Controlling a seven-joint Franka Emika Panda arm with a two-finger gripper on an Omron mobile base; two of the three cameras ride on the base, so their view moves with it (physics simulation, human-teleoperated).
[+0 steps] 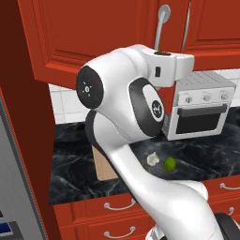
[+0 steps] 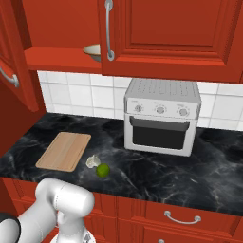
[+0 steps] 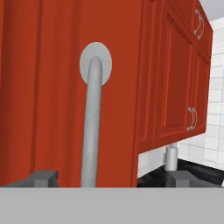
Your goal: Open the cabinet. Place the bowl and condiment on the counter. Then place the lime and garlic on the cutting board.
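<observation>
Cabinet doors of red-orange raised-panel wood (image 2: 166, 33) hung above the black marble-look counter (image 2: 199, 171); the left door (image 2: 12, 52) stood swung out, baring a shelf on which the wide cream-beige bowl (image 2: 92, 51) sat, half hidden behind the edge of the closed door and its long curved silver handle (image 2: 109, 31). In the hand view that handle (image 3: 92, 127) ran up between the two dark fingertips, and the gripper (image 3: 111, 178) stood spread wide on either side of it, clasping nothing. The light tan wooden cutting board (image 2: 64, 151) lay flat near the counter's front left corner. Just off its right edge sat the lumpy off-white garlic bulb (image 2: 93, 161), and the bright green lime (image 2: 103, 170) lay touching or nearly touching it, close to the counter's front edge. A white-and-grey toaster oven (image 2: 161, 121) stood against the white tiled wall (image 2: 76, 95), toward the counter's back edge. Red drawers with small silver handles (image 2: 180, 218) ran below. In the left base view the white arm (image 1: 126, 108) covered most of the board.
</observation>
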